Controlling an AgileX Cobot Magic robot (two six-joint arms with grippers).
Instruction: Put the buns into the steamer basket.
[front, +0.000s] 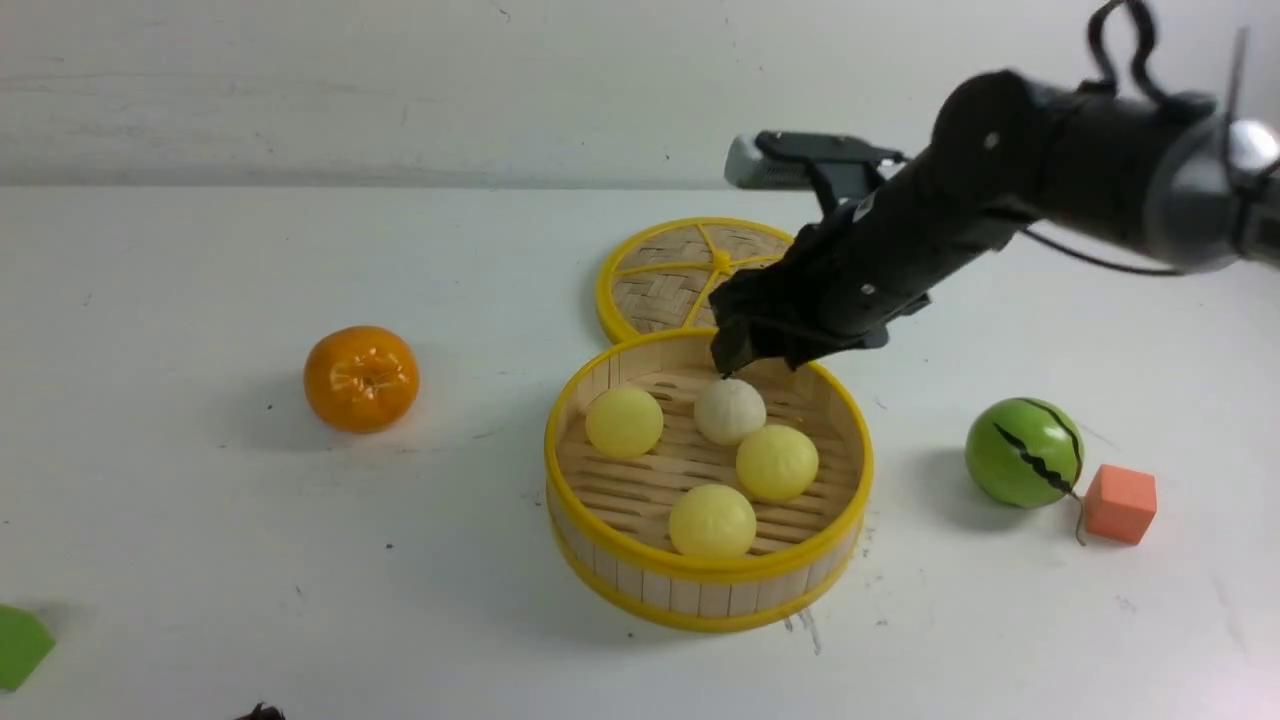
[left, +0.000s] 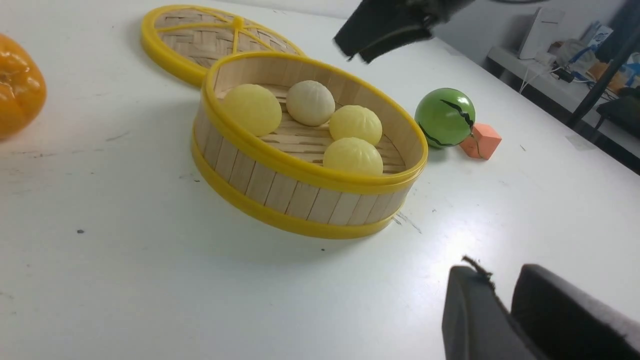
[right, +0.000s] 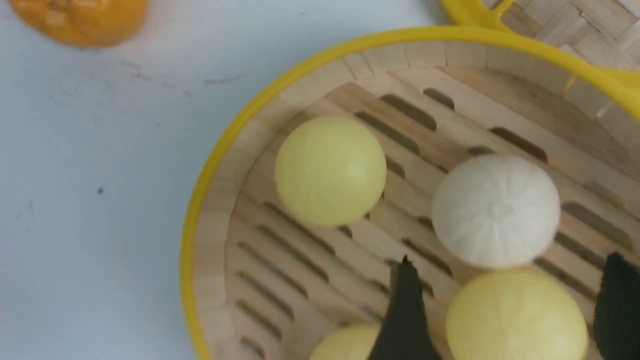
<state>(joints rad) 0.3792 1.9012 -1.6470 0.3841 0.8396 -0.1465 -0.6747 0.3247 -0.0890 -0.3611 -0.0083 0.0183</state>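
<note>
- All four buns lie inside the steamer basket at centre frame in the front view: the cream-white bun at the back, and pale yellow buns to its left, right and front.
- The right gripper hangs over the basket's back rim with its jaws apart and nothing between them.
- A clean finish likely means lifting straight up, clear of the rim, so no bun is nudged.
- The left gripper shows only in the lower right of its wrist view; its fingers sit close together with a narrow gap, holding nothing visible.
- The right fingertips both show at the lower right of the right wrist view; the woven lid is partly hidden behind the arm.
</note>
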